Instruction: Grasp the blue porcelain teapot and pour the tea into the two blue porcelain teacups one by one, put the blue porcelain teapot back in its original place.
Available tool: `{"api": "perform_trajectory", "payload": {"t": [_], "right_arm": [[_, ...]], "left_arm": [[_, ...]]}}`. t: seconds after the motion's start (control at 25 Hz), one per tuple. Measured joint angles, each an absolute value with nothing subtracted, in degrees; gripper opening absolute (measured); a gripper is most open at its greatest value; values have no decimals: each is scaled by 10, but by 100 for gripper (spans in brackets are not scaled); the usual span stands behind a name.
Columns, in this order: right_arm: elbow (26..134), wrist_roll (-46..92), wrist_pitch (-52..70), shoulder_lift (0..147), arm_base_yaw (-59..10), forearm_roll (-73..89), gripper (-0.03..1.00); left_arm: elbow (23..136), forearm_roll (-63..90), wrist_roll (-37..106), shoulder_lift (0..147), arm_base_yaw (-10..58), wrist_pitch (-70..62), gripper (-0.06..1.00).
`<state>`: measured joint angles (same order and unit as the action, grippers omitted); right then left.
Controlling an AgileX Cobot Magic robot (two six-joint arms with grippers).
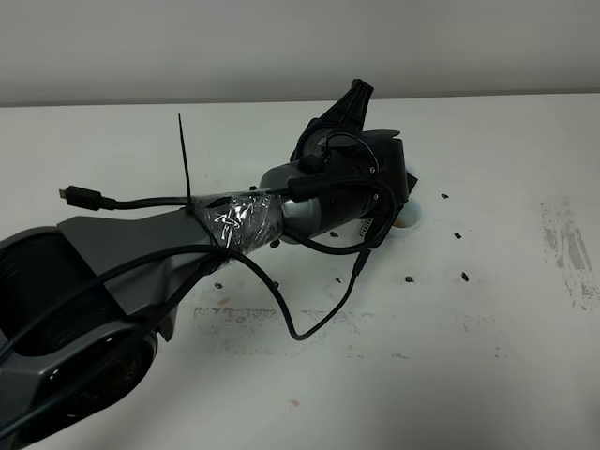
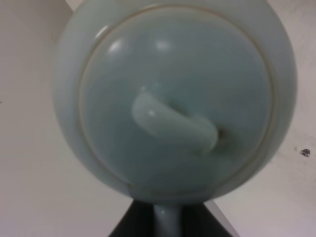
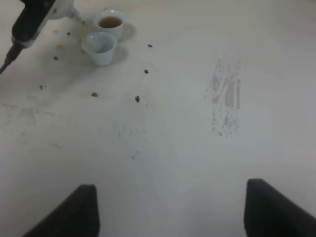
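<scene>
Toward the far edge of the desk (image 1: 487,375), about midway along it, my left arm (image 1: 141,253) reaches in from the near left corner and hides the blue porcelain teapot (image 2: 173,98) from the high camera. My left gripper (image 2: 168,224) is clamped on the pot's loop handle. Its spout points at the teacup beside the filled one, which holds brown tea. The second teacup (image 3: 100,48) stands just beside it, and it looks nearly empty. My right gripper (image 3: 170,187) hangs wide, holding nothing, well apart from both cups, near a grey scuff (image 3: 227,98).
</scene>
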<state>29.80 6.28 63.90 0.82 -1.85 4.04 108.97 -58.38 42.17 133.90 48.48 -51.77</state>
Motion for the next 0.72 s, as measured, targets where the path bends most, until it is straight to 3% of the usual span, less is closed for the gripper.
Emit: {"api": "perform_trajectory", "payload": {"t": [0.72], "right_arm": [[298, 63, 639, 8, -19, 40, 59]], "left_arm": [[1090, -603, 424, 1343, 491, -515, 5]]}}
